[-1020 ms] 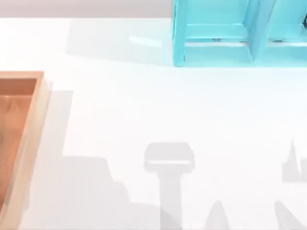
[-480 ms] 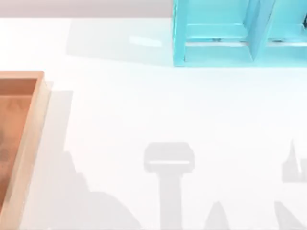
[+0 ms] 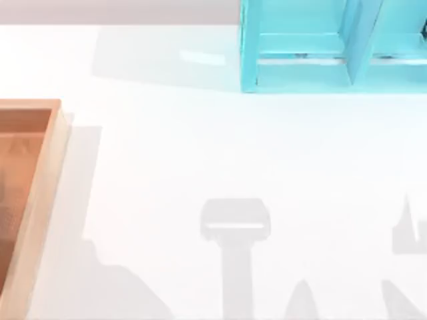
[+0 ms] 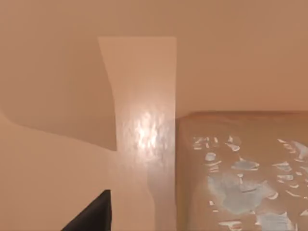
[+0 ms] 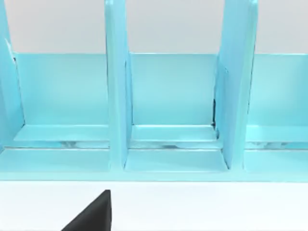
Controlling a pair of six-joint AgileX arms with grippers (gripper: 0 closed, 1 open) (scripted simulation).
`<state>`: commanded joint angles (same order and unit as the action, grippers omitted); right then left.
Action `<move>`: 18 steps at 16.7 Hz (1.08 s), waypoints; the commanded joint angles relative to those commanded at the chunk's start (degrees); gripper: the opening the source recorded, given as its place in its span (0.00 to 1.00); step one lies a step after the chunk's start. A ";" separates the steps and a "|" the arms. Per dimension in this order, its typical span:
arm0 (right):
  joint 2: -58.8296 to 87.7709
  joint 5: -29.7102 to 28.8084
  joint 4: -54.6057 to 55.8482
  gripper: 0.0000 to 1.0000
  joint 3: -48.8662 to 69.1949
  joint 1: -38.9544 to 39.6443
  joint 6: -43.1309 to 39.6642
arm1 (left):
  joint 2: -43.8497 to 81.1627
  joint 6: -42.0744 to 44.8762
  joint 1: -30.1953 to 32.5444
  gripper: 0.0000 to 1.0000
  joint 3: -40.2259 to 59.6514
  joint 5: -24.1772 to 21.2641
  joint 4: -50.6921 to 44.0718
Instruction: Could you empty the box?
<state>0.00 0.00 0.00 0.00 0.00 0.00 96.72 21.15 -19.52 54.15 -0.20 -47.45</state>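
Now, operator, your scene line by line:

Box: you have the wooden box at the left edge of the table in the top view, cut off by that edge. Its pale tan wall runs from a far corner down toward the near side, and the orange-brown floor lies inside it.

Box up close: your left wrist view looks onto the box from very near. You see an orange-brown surface with a pale shiny strip across it.

Cube: beside that strip you see a brown cube, its top speckled with pale bluish flecks. You cannot tell whether it touches the strip.

Left hand: a dark finger tip pokes into the left wrist view, apart from the cube. You cannot tell whether the fingers are apart or together.

Shelf: your turquoise shelf stands at the far right of the table, well apart from the box, with upright dividers between its open compartments.

Right hand: your right wrist view faces the shelf across a strip of white table. One dark finger tip shows there; you cannot tell how the fingers stand.

Shadows: grey arm shadows lie on the near part of the table, one of them just beside the box.
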 joint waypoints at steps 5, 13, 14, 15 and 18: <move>0.00 0.00 0.00 1.00 0.00 0.00 0.00 | 0.00 0.00 0.00 0.62 0.00 0.00 0.00; 0.00 0.00 0.00 1.00 0.00 0.00 0.00 | 0.00 0.00 0.00 0.02 0.00 0.00 0.00; 0.00 0.00 0.00 1.00 0.00 0.00 0.00 | 0.00 0.00 0.00 0.00 0.00 0.00 0.00; 0.00 0.00 0.00 1.00 0.00 0.00 0.00 | 0.00 0.00 0.00 0.00 0.00 0.00 0.00; 0.00 0.00 0.00 1.00 0.00 0.00 0.00 | 0.00 0.00 0.00 0.00 0.00 0.00 0.00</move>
<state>0.00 0.00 0.00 0.00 0.00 0.00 96.72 21.15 -19.52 54.15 -0.20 -47.45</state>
